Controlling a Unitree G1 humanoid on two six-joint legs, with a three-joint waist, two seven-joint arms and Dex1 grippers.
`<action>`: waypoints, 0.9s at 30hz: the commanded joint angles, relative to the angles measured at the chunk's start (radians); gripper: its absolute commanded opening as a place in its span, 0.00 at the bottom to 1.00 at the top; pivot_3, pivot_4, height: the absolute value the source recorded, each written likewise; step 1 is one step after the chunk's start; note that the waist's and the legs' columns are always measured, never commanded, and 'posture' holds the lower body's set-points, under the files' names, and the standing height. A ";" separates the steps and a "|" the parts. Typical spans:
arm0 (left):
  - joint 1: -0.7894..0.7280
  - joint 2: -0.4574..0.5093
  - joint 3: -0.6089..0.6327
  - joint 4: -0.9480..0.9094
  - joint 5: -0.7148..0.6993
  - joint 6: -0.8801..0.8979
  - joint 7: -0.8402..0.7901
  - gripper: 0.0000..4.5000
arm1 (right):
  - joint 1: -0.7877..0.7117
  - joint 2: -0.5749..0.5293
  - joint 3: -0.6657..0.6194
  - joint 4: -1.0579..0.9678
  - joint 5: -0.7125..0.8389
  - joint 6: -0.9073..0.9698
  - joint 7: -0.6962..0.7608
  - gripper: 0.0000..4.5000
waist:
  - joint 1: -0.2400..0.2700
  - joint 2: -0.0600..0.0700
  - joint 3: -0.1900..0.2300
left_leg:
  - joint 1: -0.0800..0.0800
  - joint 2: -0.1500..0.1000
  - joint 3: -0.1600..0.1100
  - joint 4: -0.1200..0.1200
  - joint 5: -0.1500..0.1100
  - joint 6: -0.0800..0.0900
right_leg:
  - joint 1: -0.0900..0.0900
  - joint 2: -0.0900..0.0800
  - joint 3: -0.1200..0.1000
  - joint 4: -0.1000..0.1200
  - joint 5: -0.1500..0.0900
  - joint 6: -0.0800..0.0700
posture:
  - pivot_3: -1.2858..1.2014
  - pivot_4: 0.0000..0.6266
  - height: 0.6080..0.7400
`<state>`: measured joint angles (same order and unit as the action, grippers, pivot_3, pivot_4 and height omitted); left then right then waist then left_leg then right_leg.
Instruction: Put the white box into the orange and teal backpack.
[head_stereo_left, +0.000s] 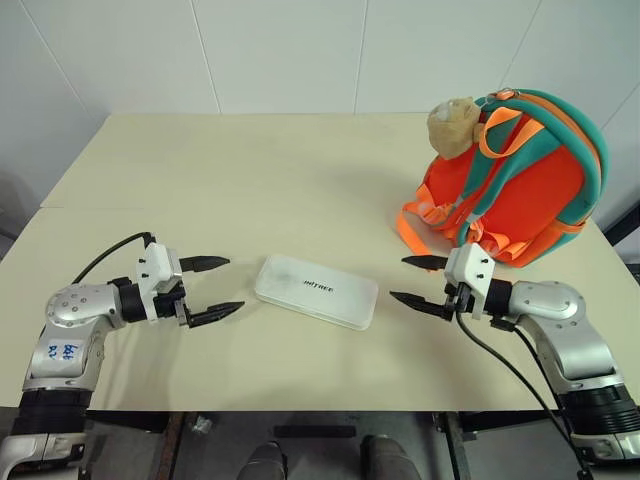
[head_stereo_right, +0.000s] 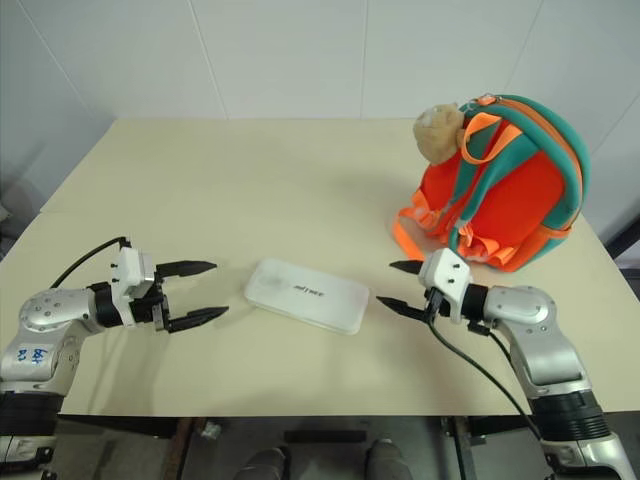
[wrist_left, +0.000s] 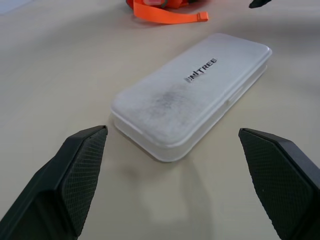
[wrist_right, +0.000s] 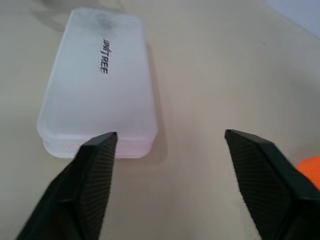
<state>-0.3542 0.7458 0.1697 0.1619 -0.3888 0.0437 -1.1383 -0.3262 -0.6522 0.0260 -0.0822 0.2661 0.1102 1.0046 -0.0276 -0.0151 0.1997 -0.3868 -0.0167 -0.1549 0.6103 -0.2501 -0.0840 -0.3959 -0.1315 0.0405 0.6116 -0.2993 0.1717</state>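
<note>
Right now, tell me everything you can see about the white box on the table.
The white box is a flat, thin rectangle with rounded corners, looks like matte plastic, with small dark lettering on its lid and a seam around its side. It is closed and lies flat on the beige table, between the two open grippers, apart from both. Only the table touches it.

Bare table (head_stereo_left: 250, 190) surrounds the white box (head_stereo_left: 316, 291); only the backpack (head_stereo_left: 520, 190) stands far right.

box (head_stereo_left: 316, 291) mid-table (head_stereo_left: 250, 180) | backpack (head_stereo_left: 525, 190) behind, right of box
</note>
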 joint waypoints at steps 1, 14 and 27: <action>-0.017 0.011 0.007 0.039 0.029 -0.071 -0.006 0.74 | 0.051 0.012 0.008 -0.071 0.002 0.010 -0.026 0.44 | 0.000 0.000 0.000 | 0.000 0.000 0.000 0.000 0.000 0.000 | 0.000 0.000 0.000 0.000 0.000 0.000 | 0.52 0.24 1.00; -0.202 -0.067 -0.106 0.363 0.215 -0.181 0.110 0.17 | 0.123 0.059 0.052 -0.039 -0.072 0.004 -0.103 0.00 | -0.002 0.000 0.000 | 0.000 0.000 0.000 0.001 0.000 0.000 | 0.000 0.001 0.000 0.001 0.001 0.001 | 0.52 0.24 1.00; -0.213 -0.176 -0.168 0.391 0.268 -0.203 0.171 0.17 | 0.095 0.145 0.102 -0.003 -0.108 -0.020 -0.146 0.00 | 0.000 0.000 0.000 | 0.000 0.000 0.000 0.001 0.001 0.000 | 0.000 0.001 0.001 0.002 0.001 0.001 | 0.52 0.24 1.00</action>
<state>-0.5617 0.5829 0.0124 0.5625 -0.1251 -0.1439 -0.9715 -0.2165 -0.5210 0.1158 -0.0654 0.1531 0.1127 0.8600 -0.0272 -0.0153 0.1996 -0.3864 -0.0169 -0.1549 0.6118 -0.2495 -0.0845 -0.3959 -0.1309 0.0413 0.6143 -0.2979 0.1731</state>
